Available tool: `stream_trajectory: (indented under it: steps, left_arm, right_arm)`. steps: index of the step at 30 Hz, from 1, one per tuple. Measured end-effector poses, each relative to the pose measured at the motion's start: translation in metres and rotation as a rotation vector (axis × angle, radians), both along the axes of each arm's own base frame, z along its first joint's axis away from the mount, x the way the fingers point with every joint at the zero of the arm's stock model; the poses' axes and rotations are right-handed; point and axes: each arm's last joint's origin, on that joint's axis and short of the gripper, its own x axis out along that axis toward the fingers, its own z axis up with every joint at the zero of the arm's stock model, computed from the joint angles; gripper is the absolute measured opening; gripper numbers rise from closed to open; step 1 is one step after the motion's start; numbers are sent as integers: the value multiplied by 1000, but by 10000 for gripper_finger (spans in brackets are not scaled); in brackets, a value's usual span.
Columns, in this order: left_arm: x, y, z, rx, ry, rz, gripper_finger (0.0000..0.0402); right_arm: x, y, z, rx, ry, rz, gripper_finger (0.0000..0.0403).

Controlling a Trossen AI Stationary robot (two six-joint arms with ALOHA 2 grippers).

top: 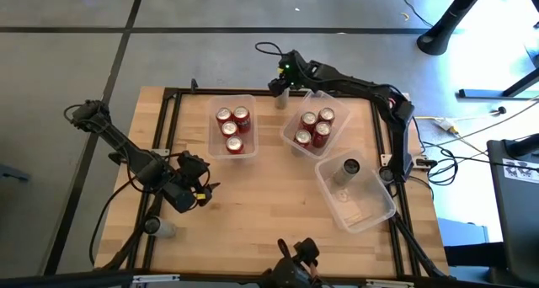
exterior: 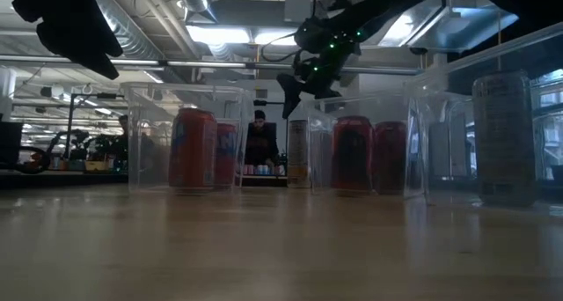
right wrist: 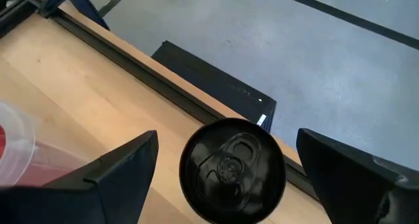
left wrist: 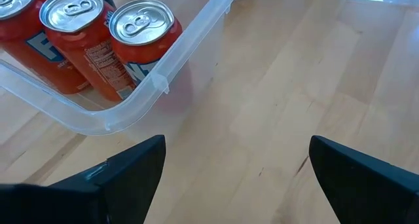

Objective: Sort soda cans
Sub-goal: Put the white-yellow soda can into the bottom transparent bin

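A dark-topped soda can (right wrist: pixel 232 169) is seen standing on the wooden table (top: pixel 269 212) at its far edge, directly beneath the right gripper (right wrist: pixel 226 168), whose fingers are spread wide to either side of it and not closed on it. Just beside this gripper, two clear bins are found: the middle bin (top: pixel 296 139) with four red cans (top: pixel 315 128) and the left bin (top: pixel 250 102) with four more red cans (top: pixel 232 128). Further off, a third bin (top: pixel 375 210) is occupied by one grey can (top: pixel 347 170). The left gripper (left wrist: pixel 236 165) is held released above bare wood, just beside the left bin's corner. Another can (top: pixel 158 227) is seen near the left arm, at the table's near left corner.
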Motion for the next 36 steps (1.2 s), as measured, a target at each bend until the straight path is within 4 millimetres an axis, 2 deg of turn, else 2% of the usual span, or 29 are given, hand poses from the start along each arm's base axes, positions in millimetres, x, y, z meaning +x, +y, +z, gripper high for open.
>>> stream_trajectory:
  steps: [3,8,11,14,19,23,26,32,36]
  left_arm:
    - [0,0,0,0,0,0,365]
    - [0,0,0,0,1,1,365]
    - [0,0,0,1,2,0,365]
    - [0,0,0,4,4,-1,365]
    - [0,0,0,12,9,-10,365]
    - [0,0,0,12,9,-10,365]
    - [0,0,0,11,8,-9,365]
    - [0,0,0,8,6,-5,365]
    - [0,0,0,9,7,-7,365]
  right_arm:
    - [2,-1,-6,6,10,-1,360]
    - [8,-5,-31,46,69,-3,360]
    - [9,-5,-32,49,65,-6,355]
    - [9,-5,-32,50,63,-5,330]
    - [9,-5,-32,49,67,-2,250]
    - [8,0,-28,52,75,16,246]
    - [8,12,-13,28,70,54,246]
    - [-8,49,42,-23,31,133,246]
    - [-29,83,83,-44,-9,182,246]
